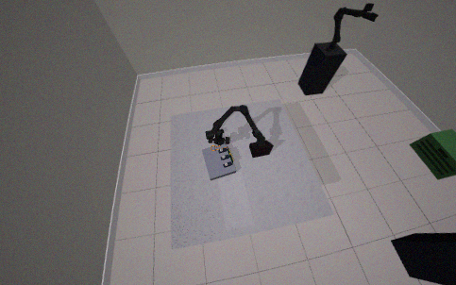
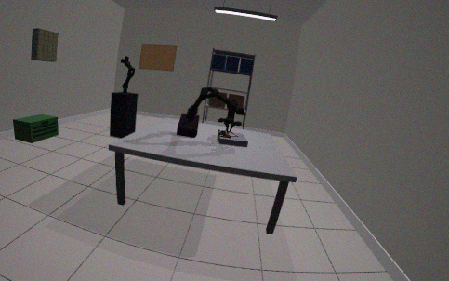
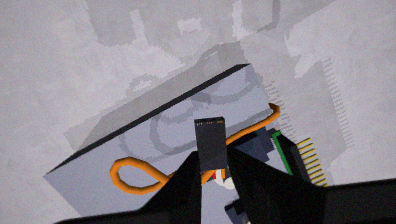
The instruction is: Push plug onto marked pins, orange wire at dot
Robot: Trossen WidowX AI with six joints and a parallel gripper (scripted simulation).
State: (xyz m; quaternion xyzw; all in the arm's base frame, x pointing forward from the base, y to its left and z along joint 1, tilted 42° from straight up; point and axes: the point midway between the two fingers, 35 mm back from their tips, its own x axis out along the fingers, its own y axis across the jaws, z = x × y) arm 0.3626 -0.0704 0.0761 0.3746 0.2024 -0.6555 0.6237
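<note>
In the wrist view my gripper [image 3: 212,155] is shut on the small black flat plug [image 3: 210,140], which stands up between the two black fingers with its three small holes at its top edge. The orange lead [image 3: 131,174] loops from the plug across the grey printed holder [image 3: 130,145] and runs right toward the servo. The row of thin gold pins [image 3: 312,160] sticks out at the holder's right side, beside a green band [image 3: 281,150]. In the top and exterior views my gripper [image 1: 218,139] [image 2: 230,126] hangs just over the holder [image 1: 217,167] [image 2: 235,140].
The holder lies on a grey table [image 2: 198,153] [image 1: 277,189]. The arm's black base [image 1: 260,148] [image 2: 188,125] stands beside the holder. A second arm on a black pedestal [image 1: 321,68] [image 2: 124,113] and a green crate [image 1: 447,153] [image 2: 35,127] stand on the floor.
</note>
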